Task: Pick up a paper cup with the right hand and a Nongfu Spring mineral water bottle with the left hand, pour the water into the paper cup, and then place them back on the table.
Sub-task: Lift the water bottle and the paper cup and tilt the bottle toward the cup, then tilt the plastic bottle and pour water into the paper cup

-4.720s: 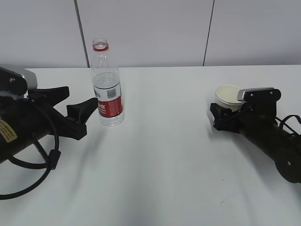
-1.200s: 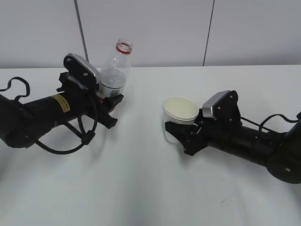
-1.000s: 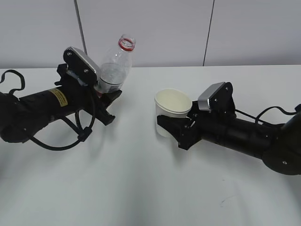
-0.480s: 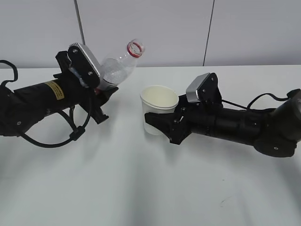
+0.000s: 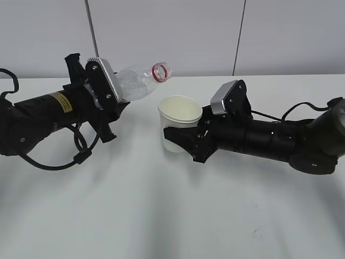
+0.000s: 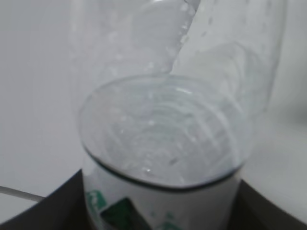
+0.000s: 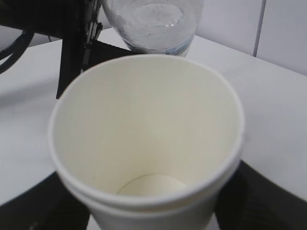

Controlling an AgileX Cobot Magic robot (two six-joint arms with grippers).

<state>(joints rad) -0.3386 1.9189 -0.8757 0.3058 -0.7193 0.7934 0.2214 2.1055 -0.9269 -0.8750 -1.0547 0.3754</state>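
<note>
Viewing from the exterior, the Nongfu Spring mineral water bottle [image 5: 141, 82] was held tilted near horizontal by the left hand [image 5: 110, 100], jaws clamped on its body, mouth above and just left of the paper cup [image 5: 178, 129]. The cup was gripped upright above the table [image 5: 161, 216] by the right hand [image 5: 188, 143].

At the left wrist, water [image 6: 163, 139] was seen inside the bottle.

At the right wrist, the cup's interior appeared dry.
</note>
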